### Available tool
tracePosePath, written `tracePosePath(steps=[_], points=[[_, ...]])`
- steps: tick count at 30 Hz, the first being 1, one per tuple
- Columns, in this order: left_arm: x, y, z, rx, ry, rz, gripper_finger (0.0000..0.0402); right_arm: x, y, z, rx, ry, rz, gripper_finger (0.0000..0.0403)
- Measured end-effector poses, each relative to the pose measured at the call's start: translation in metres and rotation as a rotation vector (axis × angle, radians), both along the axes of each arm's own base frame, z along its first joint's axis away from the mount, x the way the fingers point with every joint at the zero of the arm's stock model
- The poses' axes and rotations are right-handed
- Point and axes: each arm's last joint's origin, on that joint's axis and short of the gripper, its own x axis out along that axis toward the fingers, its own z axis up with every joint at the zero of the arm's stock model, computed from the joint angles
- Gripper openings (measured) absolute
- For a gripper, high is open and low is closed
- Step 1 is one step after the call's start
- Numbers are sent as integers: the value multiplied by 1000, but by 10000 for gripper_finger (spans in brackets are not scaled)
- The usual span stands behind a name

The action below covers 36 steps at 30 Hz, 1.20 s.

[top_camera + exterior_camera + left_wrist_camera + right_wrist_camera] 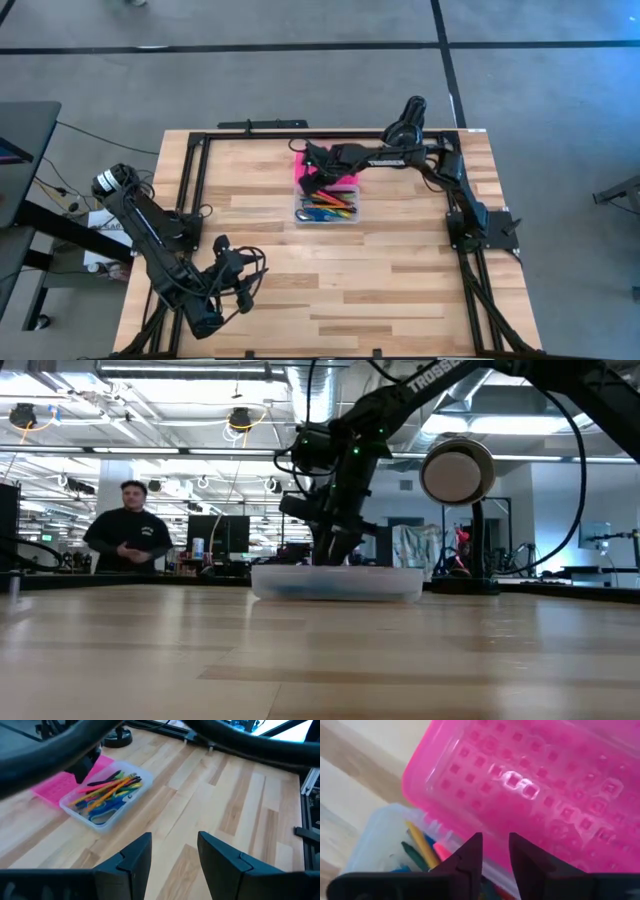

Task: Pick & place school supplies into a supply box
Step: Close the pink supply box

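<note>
Right gripper poised at pink lid.

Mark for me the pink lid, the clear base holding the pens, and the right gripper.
pink lid (540,785): right wrist view, middle of its dimpled surface.
clear base (117,815): left wrist view, near side wall.
right gripper (496,851): right wrist view, gap between its fingertips, at the lid's edge.

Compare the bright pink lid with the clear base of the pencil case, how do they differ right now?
The bright pink plastic lid is opaque-looking, dimpled and bare; the clear translucent plastic base is see-through and full of coloured pens, pencils and markers. The lid lies folded open behind the base, under the right end effector; the base lies nearer the table's middle. Both are rectangular and similar in footprint.
</note>
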Motion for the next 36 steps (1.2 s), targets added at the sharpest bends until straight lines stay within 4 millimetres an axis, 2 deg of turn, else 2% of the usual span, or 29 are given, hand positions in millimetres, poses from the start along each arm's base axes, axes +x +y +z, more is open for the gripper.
tracePosePath(steps=[18, 36], points=[[-1, 2, -1, 27, 9, 5, 153, -11, -13, -2, 23, 70, -37, 98], [-1, 2, -1, 15, 2, 13, 153, -4, 19, -3, 38, 85, 15, 98]])
